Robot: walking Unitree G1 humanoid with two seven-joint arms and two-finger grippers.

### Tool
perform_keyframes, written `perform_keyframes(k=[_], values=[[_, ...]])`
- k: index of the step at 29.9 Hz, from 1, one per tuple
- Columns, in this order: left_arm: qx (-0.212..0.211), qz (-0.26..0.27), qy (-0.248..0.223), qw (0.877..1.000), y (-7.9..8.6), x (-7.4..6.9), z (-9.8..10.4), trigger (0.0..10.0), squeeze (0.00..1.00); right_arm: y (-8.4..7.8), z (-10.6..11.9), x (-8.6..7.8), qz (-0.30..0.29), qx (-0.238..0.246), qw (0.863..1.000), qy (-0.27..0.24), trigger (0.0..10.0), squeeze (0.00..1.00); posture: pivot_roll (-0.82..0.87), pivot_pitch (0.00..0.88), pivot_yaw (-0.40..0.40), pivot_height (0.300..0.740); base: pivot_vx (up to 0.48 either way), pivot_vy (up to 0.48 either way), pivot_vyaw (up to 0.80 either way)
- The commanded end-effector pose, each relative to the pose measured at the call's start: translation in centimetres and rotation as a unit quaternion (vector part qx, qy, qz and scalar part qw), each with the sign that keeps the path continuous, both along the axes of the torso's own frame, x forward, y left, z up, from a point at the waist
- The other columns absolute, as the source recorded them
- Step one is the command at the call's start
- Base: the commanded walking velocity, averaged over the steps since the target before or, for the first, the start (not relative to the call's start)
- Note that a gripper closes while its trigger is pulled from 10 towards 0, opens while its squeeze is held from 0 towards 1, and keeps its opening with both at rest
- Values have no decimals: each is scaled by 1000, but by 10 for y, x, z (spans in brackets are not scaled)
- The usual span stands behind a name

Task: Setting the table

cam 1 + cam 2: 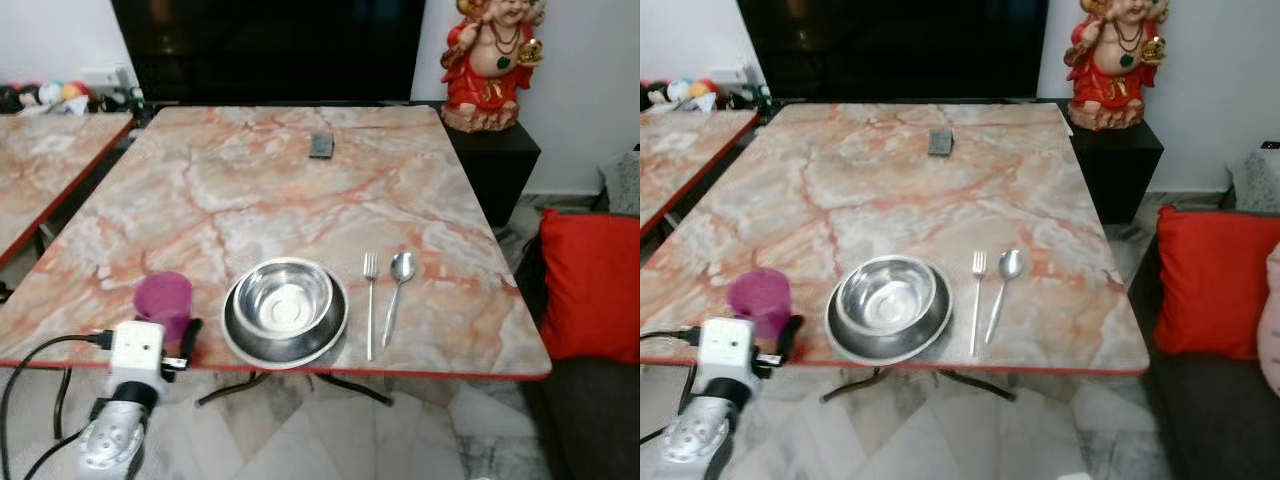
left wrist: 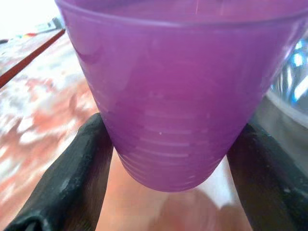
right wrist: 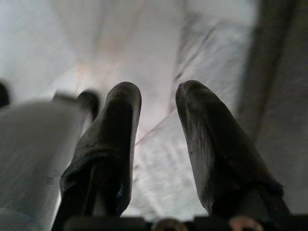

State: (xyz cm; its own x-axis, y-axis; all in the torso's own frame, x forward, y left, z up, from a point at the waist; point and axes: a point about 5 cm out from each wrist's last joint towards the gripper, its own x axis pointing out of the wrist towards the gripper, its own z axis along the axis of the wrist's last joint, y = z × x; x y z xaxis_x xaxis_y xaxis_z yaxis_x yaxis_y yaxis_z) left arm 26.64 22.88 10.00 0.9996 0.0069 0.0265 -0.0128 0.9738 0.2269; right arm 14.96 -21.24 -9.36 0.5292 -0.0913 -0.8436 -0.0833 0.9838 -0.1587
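Left gripper [image 1: 172,345] at table's [image 1: 300,190] near edge, approx 8–9 o'clock from the bowl. Purple cup [image 1: 164,303] sits between its two black fingers [image 2: 72,183]; wrist view shows fingers on both sides of cup near the base. Actual contact with cup wall: cannot tell. Cup upright, mouth up, standing on tabletop just left of the plate [image 1: 240,345].

Right gripper [image 3: 156,110] hangs over pale tiled floor; fingers apart by a narrow gap, nothing between them.

Count: 1 cup, 1 steel bowl [image 1: 283,296], 1 plate, 1 fork [image 1: 370,305], 1 spoon [image 1: 396,290], 1 small dark flat item [image 1: 321,145].

Layout: bowl sits inside plate, near table's front edge. Fork just beside plate at 3 o'clock; spoon just right of fork, not touching it. Fork long axis runs 12–6, tines at 12. Spoon long axis approx 1–7, bowl end at 1. Dark flat item well apart, toward far edge, approx 12 o'clock from bowl.

Surroundings: second table [image 1: 45,160] at 9–10 o'clock; red figurine [image 1: 492,60] on dark cabinet at 1 o'clock; red cushion [image 1: 592,285] at 3 o'clock.
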Motion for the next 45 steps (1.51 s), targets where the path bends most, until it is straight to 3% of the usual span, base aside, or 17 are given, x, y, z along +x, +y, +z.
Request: perform_keyframes(k=[1, 5, 12, 17, 23, 31, 45], values=[[9, 9, -5, 1000, 8, -1, 5, 10000, 0, 6, -1, 1, 5, 7, 1000, -1, 10000, 0, 22, 82, -11, 740, 300, 0, 0], [9, 11, -9, 1000, 9, 1, 8, 10000, 0, 6, -1, 1, 5, 8, 1000, 0, 10000, 0, 22, 82, -11, 740, 217, 0, 0], [-31, 8, -18, 999, 10, 10, 19, 10000, 0, 7, -1, 1, 5, 8, 1000, 0, 10000, 0, 20, 83, -10, 740, 0, 0, 0], [-54, 7, -15, 998, 20, 15, 26, 10000, 0, 7, -1, 1, 5, 8, 1000, -1, 10000, 0, 21, 82, -9, 740, 0, 0, 0], [-33, 9, 4, 999, 38, 15, 33, 10000, 0, 7, -1, 1, 5, 8, 1000, 0, 10000, 0, 24, 77, -8, 740, 0, 0, 0], [-49, -42, 55, 996, 38, 10, 20, 10000, 0, 7, -1, 1, 7, 7, 1000, 0, 10000, 0, 20, 77, -8, 740, 0, 0, 0], [-58, -61, 89, 993, 31, 10, 7, 10000, 0, 6, -1, 1, 6, 5, 1000, 1, 10000, 0, 20, 94, -12, 740, 0, 0, 0]])
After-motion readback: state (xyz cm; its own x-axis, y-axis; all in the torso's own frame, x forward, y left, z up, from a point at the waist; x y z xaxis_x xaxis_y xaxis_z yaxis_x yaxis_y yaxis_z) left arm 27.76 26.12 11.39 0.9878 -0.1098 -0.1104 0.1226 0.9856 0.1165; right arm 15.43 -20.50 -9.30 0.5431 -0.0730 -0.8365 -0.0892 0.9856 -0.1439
